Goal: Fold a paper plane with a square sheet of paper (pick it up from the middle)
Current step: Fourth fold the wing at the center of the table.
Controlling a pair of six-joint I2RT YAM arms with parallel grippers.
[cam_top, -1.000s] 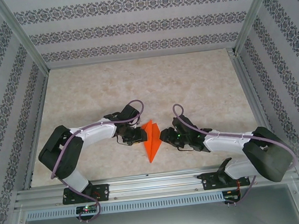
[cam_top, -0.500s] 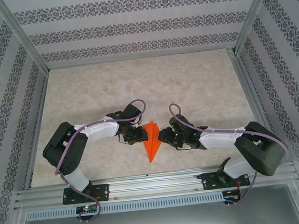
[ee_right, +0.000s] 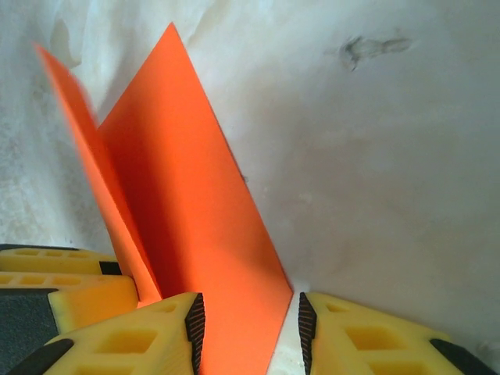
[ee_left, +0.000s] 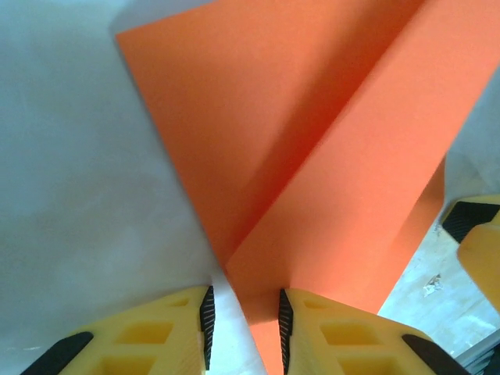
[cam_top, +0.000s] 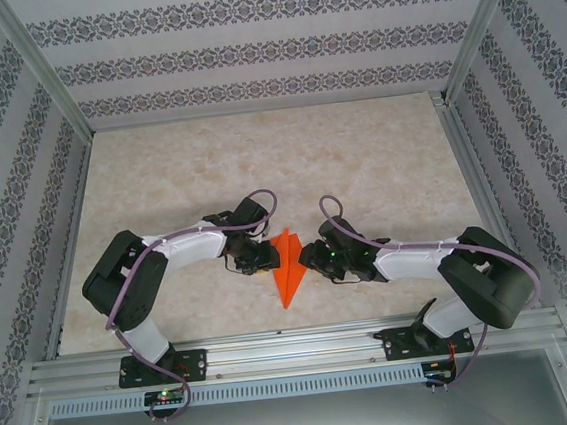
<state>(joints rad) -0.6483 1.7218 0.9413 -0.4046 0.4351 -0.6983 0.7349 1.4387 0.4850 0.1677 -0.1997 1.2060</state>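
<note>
Paper plane (cam_top: 287, 267), orange-red and part-folded, lies on the pale table (cam_top: 258, 155) near its near edge, nose toward the near aluminium rail (cam_top: 296, 347), far end raised into two flaps. It is hemmed in on both sides. The left gripper (cam_top: 260, 259) comes in from the left, jaws apart around one flap's edge with bare table showing beside one pad. The right gripper (cam_top: 309, 258) straddles the other flap the same way, unclenched, though whether either pad presses the paper is hard to tell. Patterned walls (cam_top: 248, 55) enclose the table.
</note>
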